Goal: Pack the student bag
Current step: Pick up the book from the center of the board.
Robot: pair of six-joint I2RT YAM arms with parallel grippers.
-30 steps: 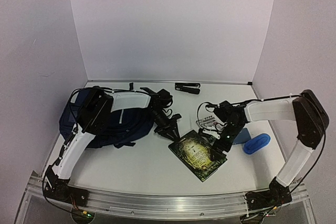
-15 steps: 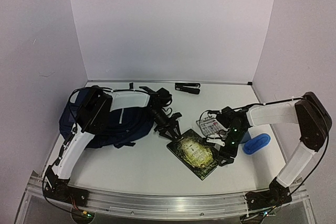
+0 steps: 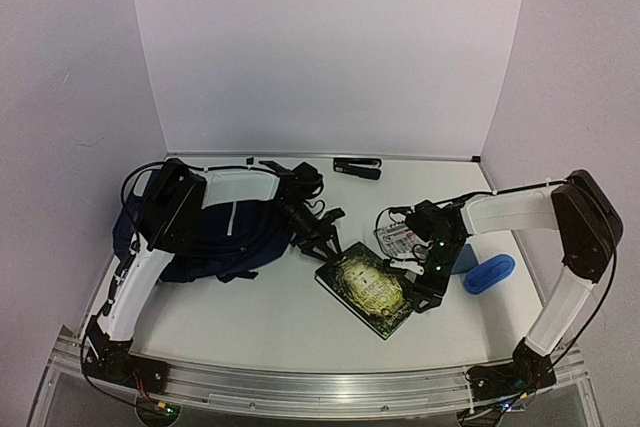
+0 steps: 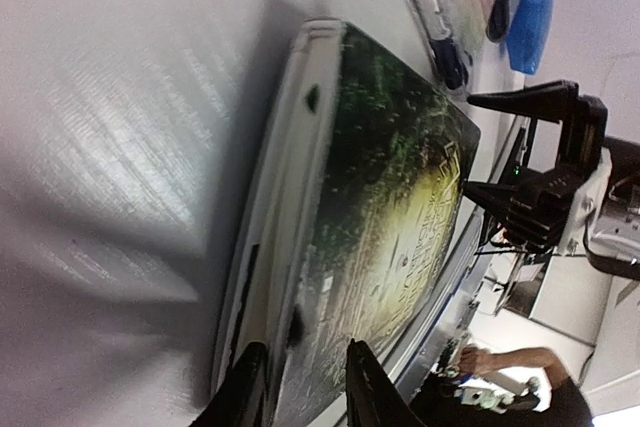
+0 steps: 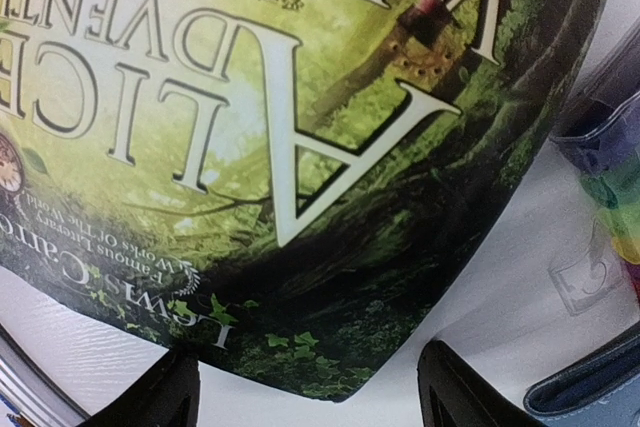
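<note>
Left wrist view: my left tool (image 4: 302,362) is pinched on the book (image 4: 390,197), one finger against the white page block and the other on the green cover. That edge looks slightly raised, with shadow beneath it, though I cannot judge how firm the hold is.

On the right wrist view my right tool (image 5: 308,367) is released; its fingers stand wide apart either side of a cover corner, with no contact that I can see.

Over the last second the left tool has settled onto the book's ten-o'clock corner; the right tool has dropped a little toward six o'clock beside the three-o'clock corner, jaws narrower than before; the book has crept toward ten o'clock. I read this as a two-handed pickup beginning, with the book the next item to go in.

On the top view the student bag (image 3: 220,247) lies on the worktop (image 3: 270,317) at nine o'clock of the book, under my left arm. A clear case (image 3: 398,239) sits at one o'clock, a blue pouch (image 3: 489,274) at three, and a small black object (image 3: 357,166) far off at twelve.

The arm hides the bag's mouth, so I cannot tell whether it is open or what it holds; the right wrist view crops the title.
</note>
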